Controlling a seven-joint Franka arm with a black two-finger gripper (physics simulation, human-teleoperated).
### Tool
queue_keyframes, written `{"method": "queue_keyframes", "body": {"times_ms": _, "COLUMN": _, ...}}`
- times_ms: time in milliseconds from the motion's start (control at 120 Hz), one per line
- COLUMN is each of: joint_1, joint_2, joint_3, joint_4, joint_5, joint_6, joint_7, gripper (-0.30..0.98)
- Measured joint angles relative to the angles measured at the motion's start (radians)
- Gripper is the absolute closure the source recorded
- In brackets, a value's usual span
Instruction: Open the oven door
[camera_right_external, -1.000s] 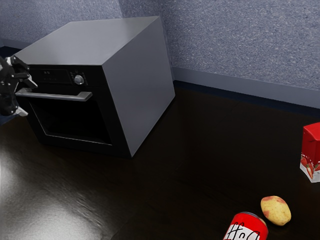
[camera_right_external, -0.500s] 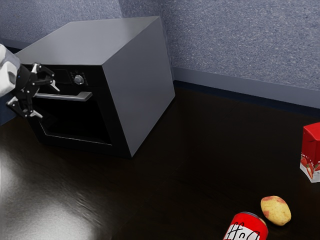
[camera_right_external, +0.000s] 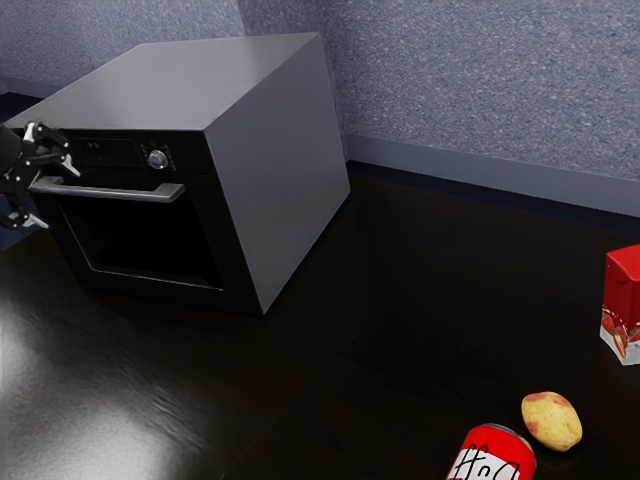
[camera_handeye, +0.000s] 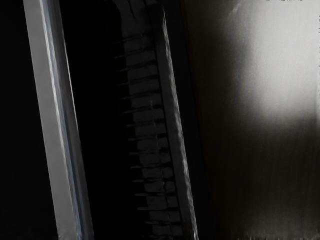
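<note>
Exterior view: red can (camera_right_external: 492, 458) at five o'clock, potato (camera_right_external: 551, 421) at four, red carton (camera_right_external: 624, 290) at three. At nine, the hand (camera_right_external: 55, 193) is spread near the handle (camera_right_external: 125, 193); the oven (camera_right_external: 275, 180), at ten, has its door (camera_right_external: 150, 240) closed.

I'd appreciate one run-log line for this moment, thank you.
oven door: shut | gripper: open, near handle | grasp: none yet
</note>
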Motion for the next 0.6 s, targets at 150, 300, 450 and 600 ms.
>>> {"method": "queue_keyframes", "body": {"times_ms": 150, "joint_1": -0.008, "joint_2": 0.000, "joint_3": 0.021, "joint_4": 0.021, "joint_5": 0.000, "joint_6": -0.001, "joint_7": -0.024, "gripper": 0.00}}
{"method": "queue_keyframes", "body": {"times_ms": 300, "joint_1": -0.091, "joint_2": 0.001, "joint_3": 0.082, "joint_4": 0.070, "joint_5": 0.005, "joint_6": -0.009, "joint_7": -0.046, "gripper": 0.00}}
{"method": "queue_keyframes", "body": {"times_ms": 450, "joint_1": -0.134, "joint_2": 0.000, "joint_3": 0.116, "joint_4": 0.077, "joint_5": 0.007, "joint_6": -0.014, "joint_7": -0.064, "gripper": 0.00}}
{"method": "queue_keyframes", "body": {"times_ms": 600, "joint_1": -0.122, "joint_2": 0.002, "joint_3": 0.131, "joint_4": 0.043, "joint_5": 0.009, "joint_6": -0.018, "joint_7": -0.080, "gripper": -0.03}}
